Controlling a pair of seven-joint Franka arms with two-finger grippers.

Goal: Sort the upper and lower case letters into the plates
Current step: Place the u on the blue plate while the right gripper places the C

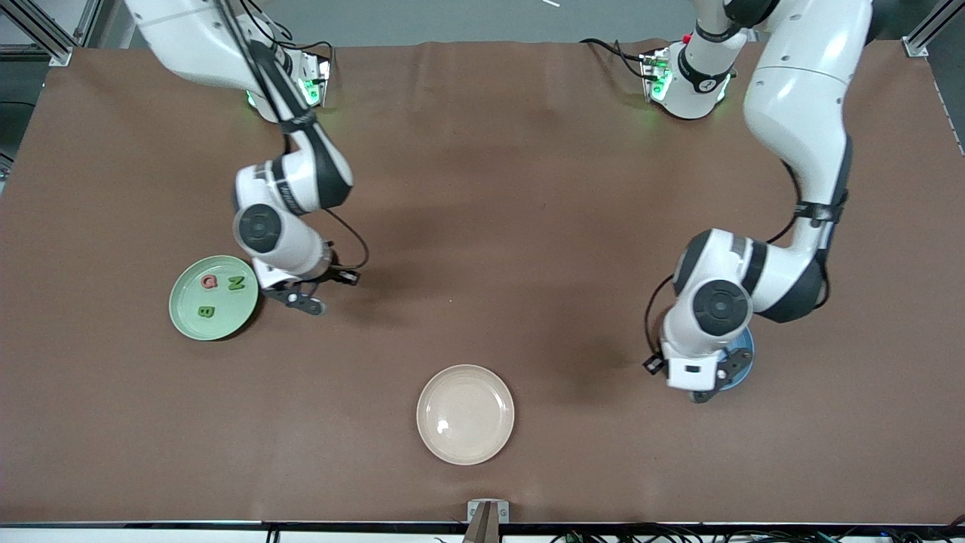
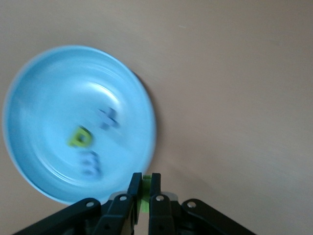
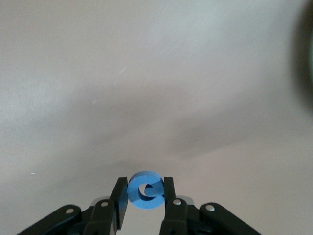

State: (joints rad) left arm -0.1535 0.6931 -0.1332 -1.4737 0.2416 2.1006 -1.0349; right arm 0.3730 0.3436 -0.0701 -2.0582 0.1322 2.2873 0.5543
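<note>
While both arms hold a letter, the table reads as follows.

Left gripper (image 2: 143, 188): over the rim of the blue plate (image 2: 44, 98), at the left arm's end of the table; its jaws are clamped on a small green letter (image 2: 145, 192), of which only a sliver shows between the fingers.

Blue plate contents: a green letter (image 2: 78, 137) near the centre, a blue letter (image 2: 108, 119) at about 1 o'clock from it and another blue letter (image 2: 90, 165) at about 5 o'clock from it in the left wrist view; all three are blurred, so their shapes cannot be told.

Right gripper (image 3: 145, 193): over bare brown table (image 1: 482, 188) just beside the mint green plate (image 1: 185, 320), pinching a blue letter with a round hole (image 3: 145, 190) on edge between its fingers.

Mint green plate contents: a pink-red letter (image 1: 209, 282), a green N (image 1: 236, 283) beside it, and a green B (image 1: 205, 311) nearer the front camera, at about 6 o'clock from the pink-red one.

Cream plate (image 1: 465, 445): near the table's front edge, midway between the two arms' ends, well apart from both other plates.
</note>
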